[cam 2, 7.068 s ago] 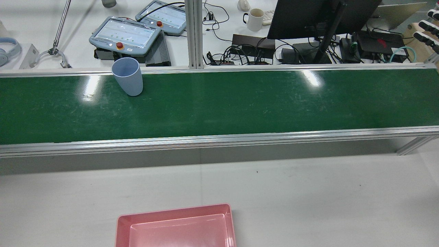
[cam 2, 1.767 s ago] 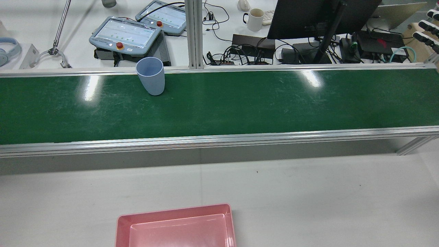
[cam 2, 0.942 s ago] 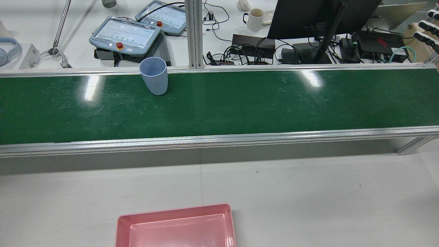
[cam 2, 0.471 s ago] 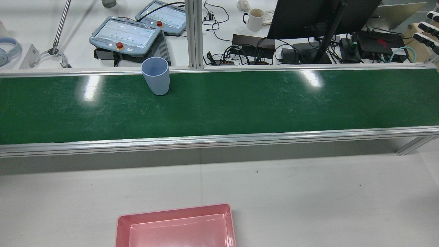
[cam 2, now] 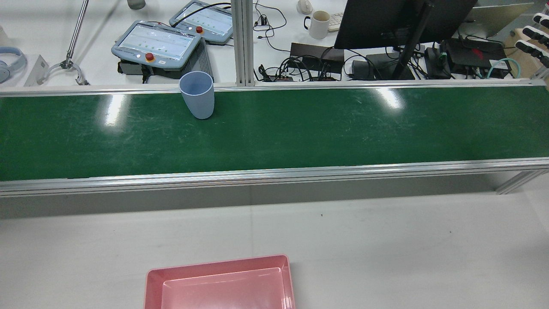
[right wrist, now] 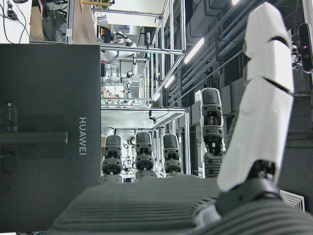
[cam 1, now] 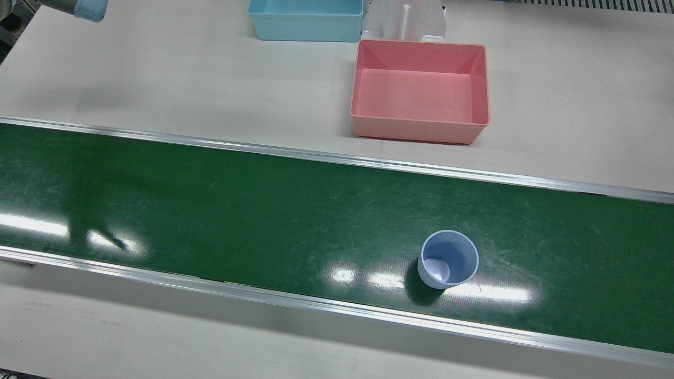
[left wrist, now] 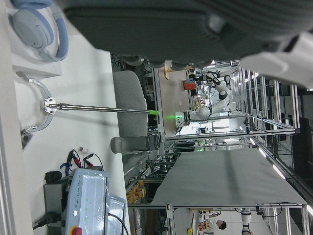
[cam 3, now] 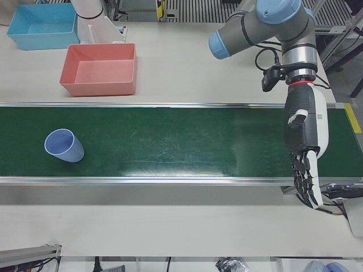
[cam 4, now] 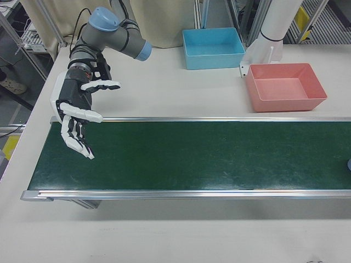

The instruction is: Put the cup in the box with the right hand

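While cup [cam 1: 448, 259] stands upright on belt [cam 1: 263, 210], right hand [cam 4: 79, 118] hovers empty, fingers spread.

robotics lab: conveyor belt [cam 2: 274, 128], teach pendants [cam 2: 156, 44]

"HUAWEI" on back of dark monitor [right wrist: 49, 137], lettering running sideways

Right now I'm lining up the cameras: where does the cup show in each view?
Front view: cup lower right, on the belt.
Rear view: cup upper left of centre, at the belt's far edge.
Left-front view: cup far left, on the belt.
Right-front view: a sliver at the right edge.
Hand views: not in them.
Shared landmark: pink box.
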